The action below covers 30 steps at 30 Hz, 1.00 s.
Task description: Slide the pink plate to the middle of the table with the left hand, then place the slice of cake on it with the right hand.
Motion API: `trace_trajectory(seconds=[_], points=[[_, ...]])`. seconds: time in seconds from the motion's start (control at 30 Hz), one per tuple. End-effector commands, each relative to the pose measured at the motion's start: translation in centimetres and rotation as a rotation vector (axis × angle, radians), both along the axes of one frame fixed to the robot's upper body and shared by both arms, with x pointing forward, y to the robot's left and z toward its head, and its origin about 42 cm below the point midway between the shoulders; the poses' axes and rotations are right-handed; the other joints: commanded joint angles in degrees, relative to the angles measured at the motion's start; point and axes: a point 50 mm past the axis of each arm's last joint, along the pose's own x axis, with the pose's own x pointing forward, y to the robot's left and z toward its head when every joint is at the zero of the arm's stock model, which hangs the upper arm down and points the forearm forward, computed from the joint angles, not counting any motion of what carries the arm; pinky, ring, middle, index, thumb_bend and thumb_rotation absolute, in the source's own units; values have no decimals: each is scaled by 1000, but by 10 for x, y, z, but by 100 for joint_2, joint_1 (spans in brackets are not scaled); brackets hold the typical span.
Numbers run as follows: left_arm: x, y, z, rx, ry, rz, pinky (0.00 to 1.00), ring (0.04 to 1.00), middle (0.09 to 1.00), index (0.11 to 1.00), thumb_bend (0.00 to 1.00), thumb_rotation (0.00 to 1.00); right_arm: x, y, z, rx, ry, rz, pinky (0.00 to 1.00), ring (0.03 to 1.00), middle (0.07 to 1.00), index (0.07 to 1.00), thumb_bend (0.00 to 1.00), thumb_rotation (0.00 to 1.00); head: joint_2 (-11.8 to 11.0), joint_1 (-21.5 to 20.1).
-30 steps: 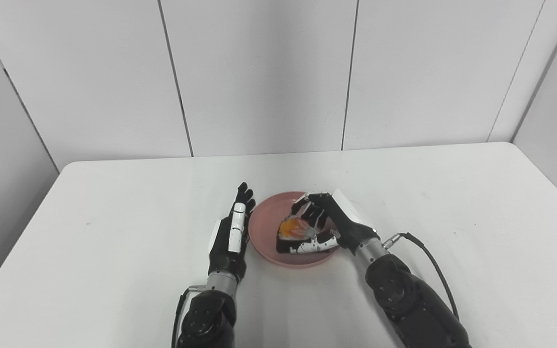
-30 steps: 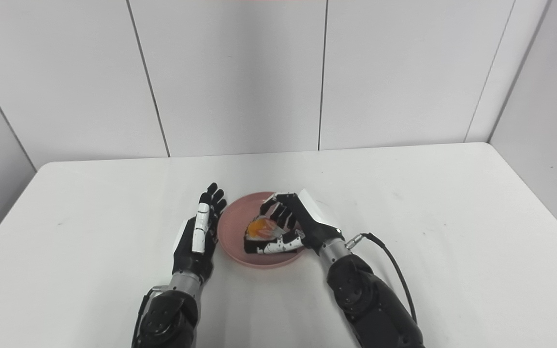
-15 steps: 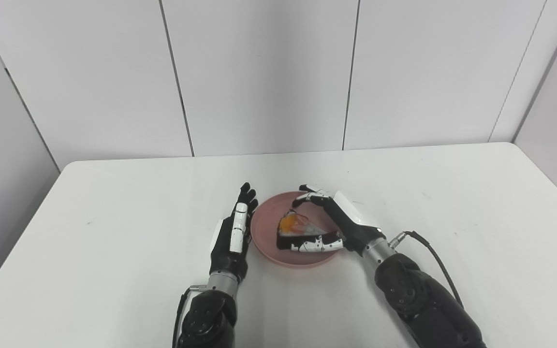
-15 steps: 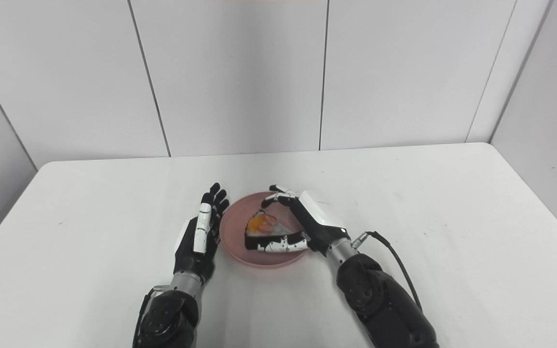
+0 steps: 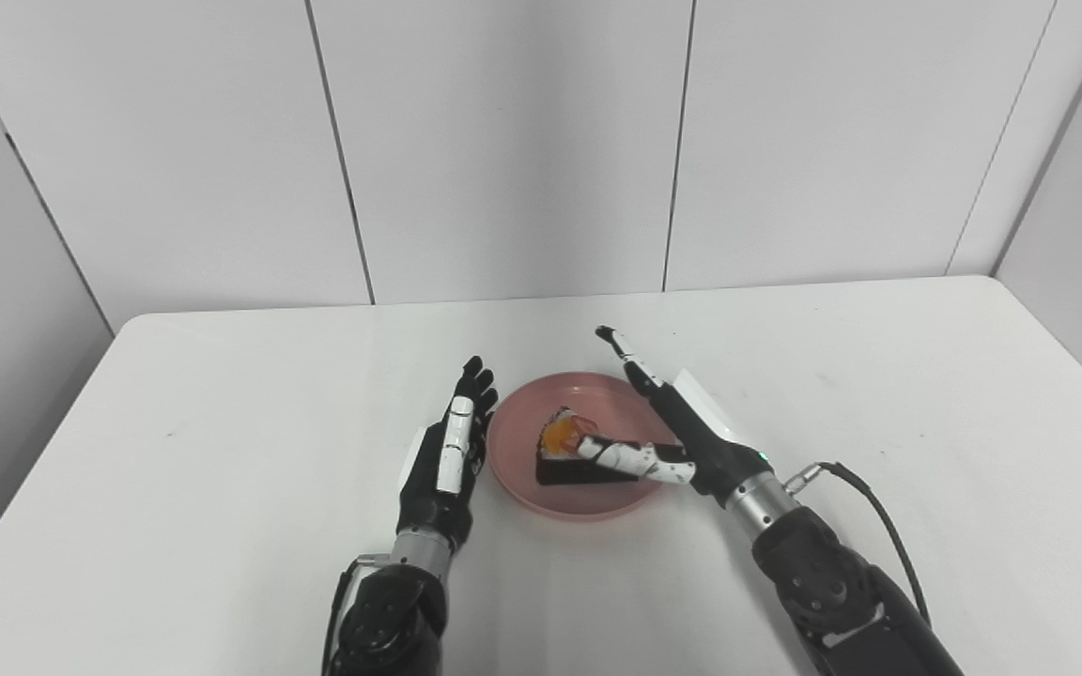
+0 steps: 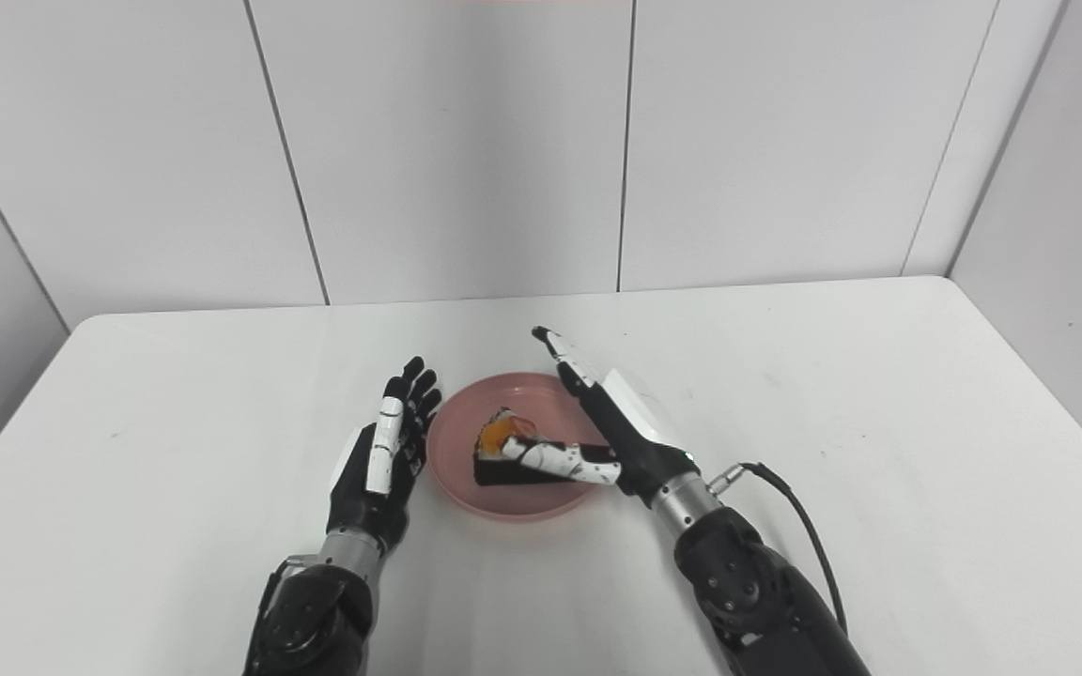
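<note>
The pink plate (image 5: 522, 474) sits near the middle of the white table. The slice of cake (image 5: 562, 454), dark with an orange topping, lies on it. My right hand (image 5: 668, 427) is open, fingers stretched out above the plate's right side, thumb just over the cake's near edge. It holds nothing. My left hand (image 5: 447, 446) is open, fingers straight, standing edge-on just left of the plate rim. In the right eye view the plate (image 6: 456, 469), cake (image 6: 499, 455), right hand (image 6: 611, 427) and left hand (image 6: 381, 451) show the same.
The white table (image 5: 222, 422) ends at a white panelled wall behind. A black cable (image 5: 870, 507) loops from my right wrist over the table at the right.
My right hand has opened and let go of the cake, which now lies on the plate. Its fingers have straightened and lifted away. My left hand has stayed beside the plate.
</note>
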Motion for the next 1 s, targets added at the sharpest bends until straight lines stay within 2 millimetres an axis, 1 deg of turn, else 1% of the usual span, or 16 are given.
trace_trajectory(seconds=[0.0,0.13,0.17,0.23,0.33,0.37,0.43,0.53,0.67,0.7,0.8,0.97], points=[[0,5,3,-3,-1,-9,1000,1000,1000,1000,635,1000,3,5,19,53,-55,6,954,1000,1000,1000,667,915,5,4],[0,11,3,9,-12,-3,1000,1000,1000,1000,633,1000,-2,5,19,117,-72,-61,976,1000,1000,1000,632,936,3,-50],[1,12,3,11,-17,-2,1000,1000,1000,1000,636,1000,-3,4,19,146,-79,-86,984,1000,1000,1000,610,962,-2,-68],[1,15,3,17,-25,0,1000,1000,1000,1000,634,1000,-4,4,19,228,-68,-118,989,1000,1000,1000,602,968,-3,-106],[0,19,3,45,-41,8,1000,1000,1000,1000,634,1000,-5,1,18,352,-14,-156,981,1000,1000,1000,635,941,-2,-130],[0,20,3,53,-47,11,1000,1000,1000,1000,627,1000,-6,1,17,385,8,-170,972,1000,1000,1000,662,955,-3,-149],[0,23,3,63,-56,16,1000,1000,1000,1000,625,1000,-8,0,15,444,43,-185,975,1000,1000,1000,686,963,10,-164],[0,25,3,61,-64,25,1000,1000,1000,1000,623,1000,-10,-1,13,533,77,-198,998,1000,1000,1000,657,956,39,-173],[-1,27,2,72,-67,28,1000,1000,1000,1000,631,1000,-11,1,7,604,111,-203,1000,1000,1000,1000,629,947,40,-142],[-1,28,2,78,-66,27,1000,1000,1000,1000,645,1000,-11,1,6,616,117,-203,1000,1000,1000,1000,636,942,42,-136],[-1,27,3,72,-63,23,1000,1000,1000,1000,645,1000,-12,2,2,649,136,-184,1000,1000,1000,1000,629,935,54,-101],[-2,24,5,66,-64,26,1000,1000,1000,1000,636,1000,-16,1,-6,679,158,-180,1000,1000,1000,1000,575,933,60,-82]])
